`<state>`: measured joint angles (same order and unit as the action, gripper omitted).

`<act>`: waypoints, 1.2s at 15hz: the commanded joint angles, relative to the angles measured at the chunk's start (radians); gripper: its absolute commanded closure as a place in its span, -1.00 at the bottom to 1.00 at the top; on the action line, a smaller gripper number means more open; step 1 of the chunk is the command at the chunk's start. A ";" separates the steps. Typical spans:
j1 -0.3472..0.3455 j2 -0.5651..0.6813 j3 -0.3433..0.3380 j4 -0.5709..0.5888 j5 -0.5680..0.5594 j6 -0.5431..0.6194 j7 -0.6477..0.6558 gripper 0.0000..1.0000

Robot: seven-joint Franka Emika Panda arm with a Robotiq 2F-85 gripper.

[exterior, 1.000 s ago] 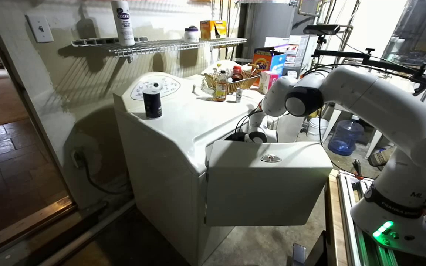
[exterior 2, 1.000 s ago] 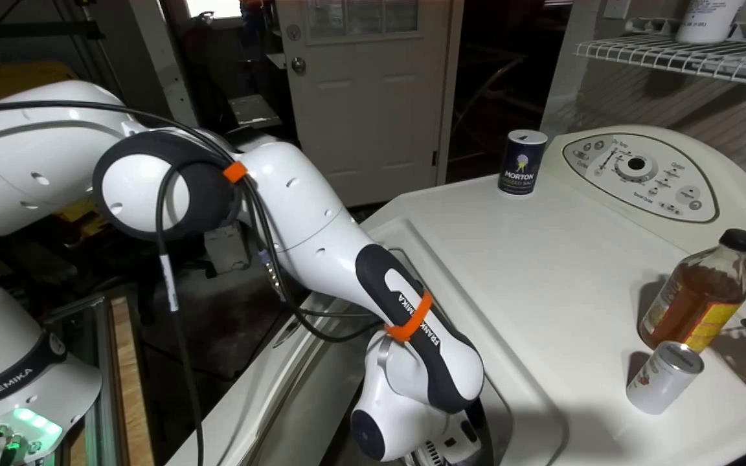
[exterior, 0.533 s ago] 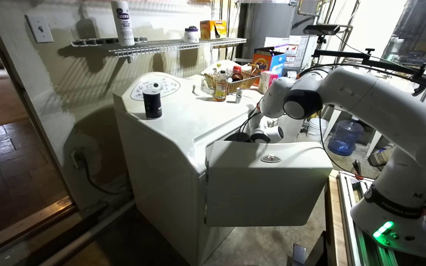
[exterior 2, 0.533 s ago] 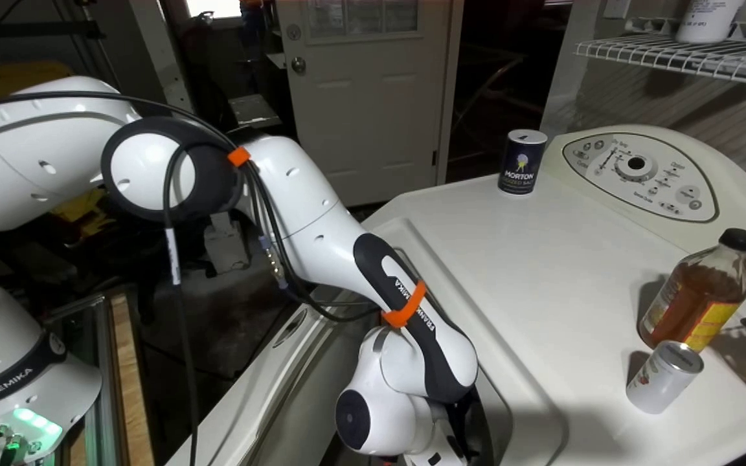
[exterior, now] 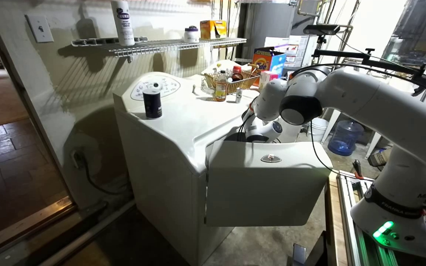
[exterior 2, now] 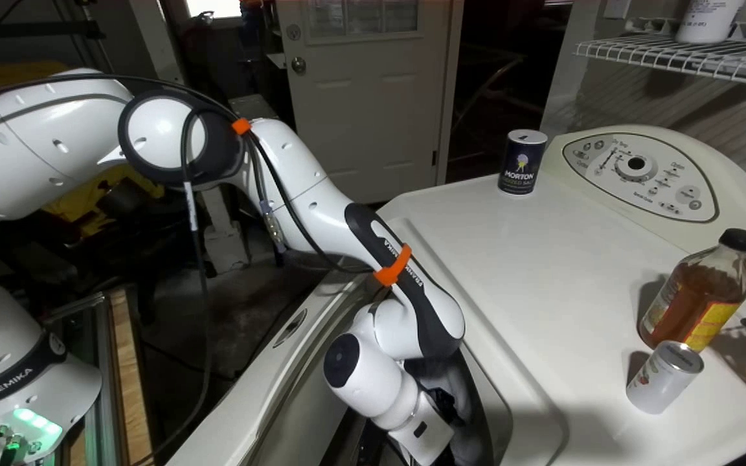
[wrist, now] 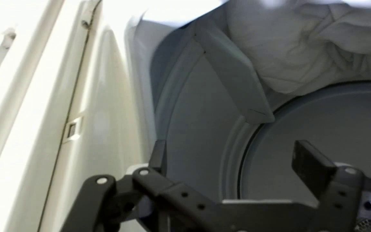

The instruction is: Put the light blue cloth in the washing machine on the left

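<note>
Find the pale cloth at 2 o'clock in the wrist view, bunched inside the drum, too washed-out to confirm as light blue. Note the gripper at 5 o'clock, holding nothing between 2 widely parted fingers. Expect something soft, light and floppy, probably neither slippery nor fragile, so best pinched deep by a crumpled fold at 2 o'clock, clear of the fin just beside the cloth's 8 o'clock edge.

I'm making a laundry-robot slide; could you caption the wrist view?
The open, empty pincer faces into a grey drum, where pale, crumpled cloth lies beside a fin.
</note>
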<state>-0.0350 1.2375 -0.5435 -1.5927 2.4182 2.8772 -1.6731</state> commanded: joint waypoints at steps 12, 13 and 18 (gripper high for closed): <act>0.235 0.010 -0.212 -0.107 0.123 0.051 -0.182 -1.00; 0.287 0.014 -0.268 -0.128 0.171 0.069 -0.219 -1.00; 0.482 -0.015 -0.421 -0.278 0.080 0.131 -0.269 -1.00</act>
<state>0.3270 1.2456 -0.8938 -1.7533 2.5049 2.9851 -1.8644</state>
